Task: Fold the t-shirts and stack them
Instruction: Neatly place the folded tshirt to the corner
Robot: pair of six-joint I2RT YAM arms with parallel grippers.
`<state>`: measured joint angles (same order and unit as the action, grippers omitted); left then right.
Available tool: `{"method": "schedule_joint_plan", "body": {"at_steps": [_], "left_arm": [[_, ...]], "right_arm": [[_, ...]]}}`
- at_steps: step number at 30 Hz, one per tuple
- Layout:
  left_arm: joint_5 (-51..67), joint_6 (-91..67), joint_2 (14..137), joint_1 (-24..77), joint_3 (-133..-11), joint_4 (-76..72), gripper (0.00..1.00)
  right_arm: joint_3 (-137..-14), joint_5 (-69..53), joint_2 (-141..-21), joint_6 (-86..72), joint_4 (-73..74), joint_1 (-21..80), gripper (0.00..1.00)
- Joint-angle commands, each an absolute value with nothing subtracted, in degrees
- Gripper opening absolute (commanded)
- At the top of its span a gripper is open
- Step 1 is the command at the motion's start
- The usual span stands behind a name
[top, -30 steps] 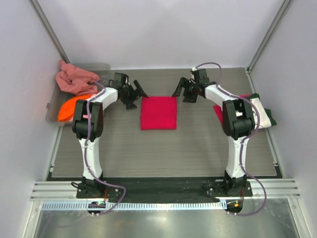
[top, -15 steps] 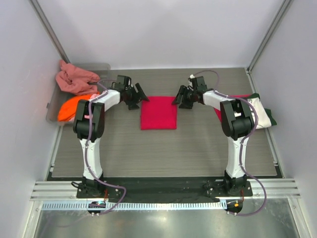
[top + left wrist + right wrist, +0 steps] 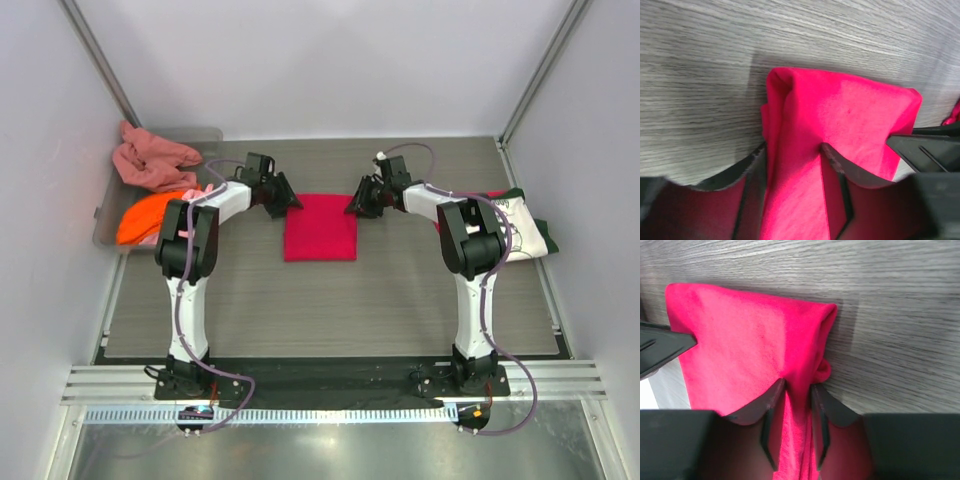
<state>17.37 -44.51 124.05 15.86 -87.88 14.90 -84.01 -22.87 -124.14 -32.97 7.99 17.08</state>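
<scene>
A folded crimson-red t-shirt (image 3: 320, 228) lies flat on the table's middle. My left gripper (image 3: 283, 203) is at its far left corner. In the left wrist view the jaws stand half closed astride that corner (image 3: 790, 165), with the cloth (image 3: 840, 110) lying loose between the fingers (image 3: 832, 162). My right gripper (image 3: 359, 203) is at the far right corner. Its fingers (image 3: 771, 400) are narrowed astride a raised fold of the red cloth (image 3: 740, 340) but don't yet pinch it (image 3: 798, 390).
A clear grey bin (image 3: 103, 222) at the far left holds a salmon-pink shirt (image 3: 150, 160) and an orange one (image 3: 143, 216). At the right edge lies a pile with a cream printed shirt (image 3: 522, 222) over dark green (image 3: 543, 243) and red cloth.
Both grippers have come down and inward onto the red shirt's far corners, and their jaws have narrowed from wide open. The right one doesn't yet pinch the cloth.
</scene>
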Motion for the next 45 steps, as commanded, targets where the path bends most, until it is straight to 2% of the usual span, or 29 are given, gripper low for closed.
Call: {"method": "schedule_joint_plan", "body": {"at_steps": [1, 2, 5, 10, 13, 17, 21, 22, 23, 26, 37, 40, 45], "left_arm": [[14.7, -43.5, 127.0, 16.7, -87.8, 16.3, 0.45], [14.3, -43.3, 126.9, 16.7, -87.7, 16.3, 0.40], [13.8, -43.0, 126.7, 16.8, -87.3, 16.0, 0.34], [13.4, -42.9, 126.0, 16.7, -86.7, 15.5, 0.33], [13.4, -42.7, 125.6, 16.8, -86.4, 14.5, 0.33], [13.9, -42.3, 124.9, 16.8, -86.5, 14.5, 0.30], [14.9, -41.8, 123.7, 16.9, -86.1, 14.5, 0.28], [14.9, -41.7, 123.4, 16.9, -86.0, 14.4, 0.28], [14.9, -41.6, 123.1, 16.8, -86.0, 14.5, 0.28], [14.4, -40.7, 122.4, 16.8, -85.6, 15.0, 0.27], [15.2, -40.5, 122.3, 16.8, -85.7, 15.8, 0.27], [15.2, -40.5, 122.3, 16.7, -85.5, 15.9, 0.27], [15.2, -40.3, 122.5, 16.8, -85.4, 16.1, 0.26]], "right_arm": [[-84.9, -19.3, -124.4, -31.6, 9.2, 17.4, 0.35], [-84.5, -18.0, -123.8, -31.4, 9.8, 17.3, 0.45], [-82.1, -14.4, -119.8, -30.3, 10.9, 17.2, 0.65], [-75.9, -1.4, -107.4, -27.3, 11.7, 15.4, 0.71], [-76.3, 13.4, -103.7, -25.3, 17.7, 15.1, 0.71], [-83.5, 31.6, -106.9, -21.5, 29.3, 15.0, 0.67], [-88.4, 41.5, -111.3, -17.9, 35.0, 15.1, 0.64], [-89.6, 43.1, -112.3, -17.7, 36.1, 15.1, 0.62], [-92.0, 45.2, -113.4, -17.3, 38.3, 15.0, 0.55], [-95.3, 48.0, -117.4, -16.6, 43.4, 15.6, 0.48], [-89.6, 53.4, -119.6, -17.0, 46.4, 18.5, 0.51], [-90.6, 51.8, -122.3, -16.7, 46.5, 18.3, 0.52], [-93.2, 53.4, -128.7, -17.7, 48.0, 17.4, 0.47]]}}
